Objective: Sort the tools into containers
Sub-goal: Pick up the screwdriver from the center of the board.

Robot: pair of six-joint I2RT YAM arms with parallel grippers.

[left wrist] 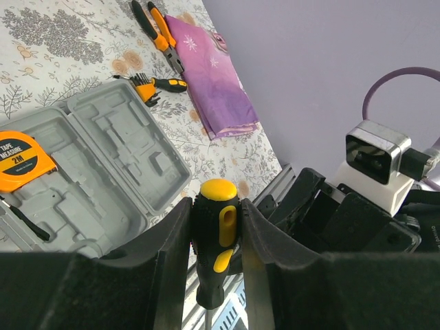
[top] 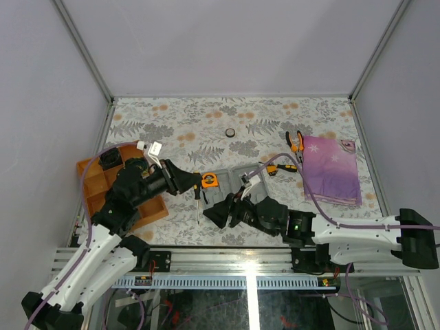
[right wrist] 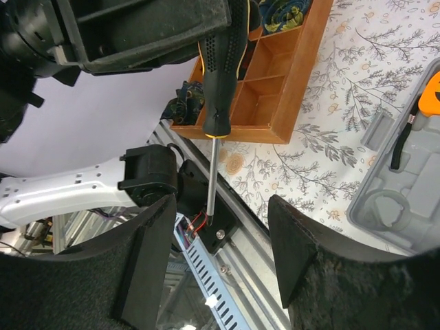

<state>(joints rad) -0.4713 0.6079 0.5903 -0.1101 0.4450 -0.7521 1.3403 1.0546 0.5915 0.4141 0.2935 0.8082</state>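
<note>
The left gripper (left wrist: 215,210) is clamped on the dimpled black-and-yellow screwdriver (left wrist: 218,237), just beside the open grey moulded plastic case (left wrist: 130,151). The round orange tape measure (left wrist: 19,161) seems to lie in one of the case's recesses. The right gripper (right wrist: 220,240) stands with its jaws partly open.

Floral table (top: 172,117) has the open grey case (left wrist: 117,151), wooden tray (top: 88,184), purple cloth (top: 331,170), pliers (top: 295,140), bit set (top: 283,167) and tape ring (top: 230,132) sitting on it.
</note>
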